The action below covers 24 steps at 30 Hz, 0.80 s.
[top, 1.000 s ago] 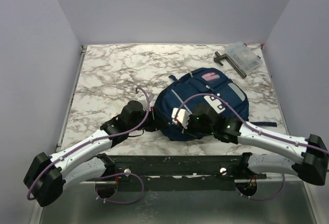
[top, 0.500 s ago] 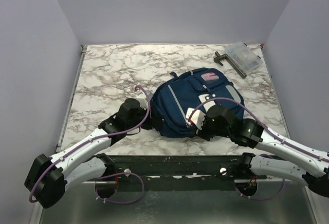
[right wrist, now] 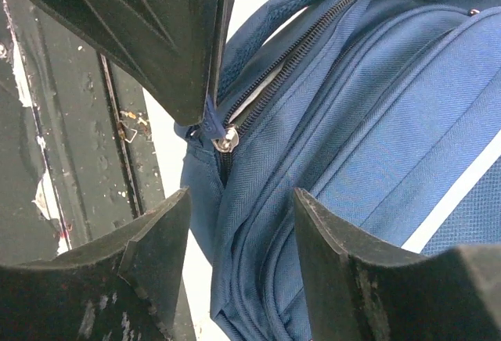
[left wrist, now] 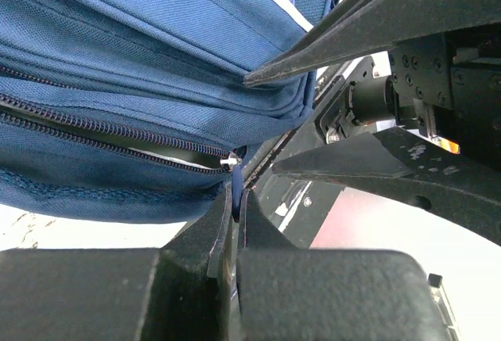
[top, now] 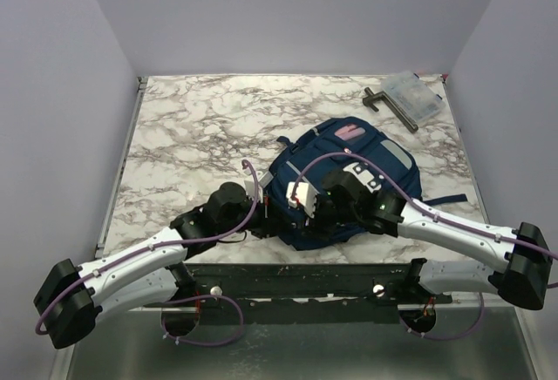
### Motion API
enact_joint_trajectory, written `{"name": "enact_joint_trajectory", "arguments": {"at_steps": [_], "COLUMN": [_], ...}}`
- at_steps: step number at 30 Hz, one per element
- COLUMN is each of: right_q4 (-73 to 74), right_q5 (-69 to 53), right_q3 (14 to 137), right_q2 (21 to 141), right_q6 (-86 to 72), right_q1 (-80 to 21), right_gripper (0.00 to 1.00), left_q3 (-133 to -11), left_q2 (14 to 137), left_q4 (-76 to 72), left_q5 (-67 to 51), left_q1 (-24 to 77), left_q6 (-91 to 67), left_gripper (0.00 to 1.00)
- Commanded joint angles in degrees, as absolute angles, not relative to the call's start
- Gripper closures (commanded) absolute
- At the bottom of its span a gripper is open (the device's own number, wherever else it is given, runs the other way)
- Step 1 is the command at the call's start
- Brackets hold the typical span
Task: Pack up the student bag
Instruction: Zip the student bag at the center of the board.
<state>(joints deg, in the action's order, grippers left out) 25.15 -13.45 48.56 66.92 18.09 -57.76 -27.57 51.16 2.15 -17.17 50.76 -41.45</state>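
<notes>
The marble table (top: 174,127) carries everything. The student bag (top: 336,140) lies on its near half, right of centre, front face up. Half a second ago the bag bulged rounder and sat a touch more to the left. Now it looks flatter, and a dark strap (top: 445,199) shows on the marble at its right side. Its long axis runs on a diagonal: the zipped end points near-left, toward the arms' bases, and the other end points far-right.

The right arm (top: 453,234) has swung in, so its elbow is inside the top view again and its wrist has shifted left over the bag's near end. The left arm (top: 131,262) has pushed its wrist a little nearer the bag's near-left edge.

Far off at the back right corner sit a clear plastic box (top: 417,92) and, just beside it, a dark L-shaped tool (top: 390,105), both well apart from the bag.

The right gripper (right wrist: 241,194) has its fingers spread wide, with the blue fabric and the zip line seen between them; I cannot tell if they touch the cloth. The left gripper (left wrist: 235,196) is pressed together, pinching the blue zip pull (right wrist: 211,124), which hangs from a small metal slider (right wrist: 225,139). The zip behind the slider gapes slightly.

A pink patch (top: 353,130) on the bag's far end is too small to read.
</notes>
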Motion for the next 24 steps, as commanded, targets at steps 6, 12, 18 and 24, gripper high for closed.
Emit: {"name": "enact_joint_trajectory", "arguments": {"at_steps": [6, 12, 18, 24], "right_q4": [20.7, 29.9, 36.8, 39.8], "right_q5": [-6.8, -2.3, 5.3, 9.4], "right_q3": [47.2, 45.8, 37.8, 34.0], "right_q2": [71.0, 71.0, 61.5, 49.7], "right_q6": [21.5, 27.3, 29.0, 30.5], "right_q1": [-57.9, -57.9, -57.9, -57.9], "right_gripper": [0.66, 0.99, 1.0, 1.0], "left_q3": [-28.2, -30.6, -23.9, -23.5], "left_q2": [51.4, 52.8, 47.3, 50.3], "left_q4": [-1.3, 7.9, 4.8, -0.4], "left_q5": [-20.1, -17.4, -20.7, -31.9], "left_q1": [51.2, 49.7, 35.2, 28.4], "left_q6": [-35.9, -34.5, -39.9, -42.9], "left_gripper": [1.0, 1.0, 1.0, 1.0]}}
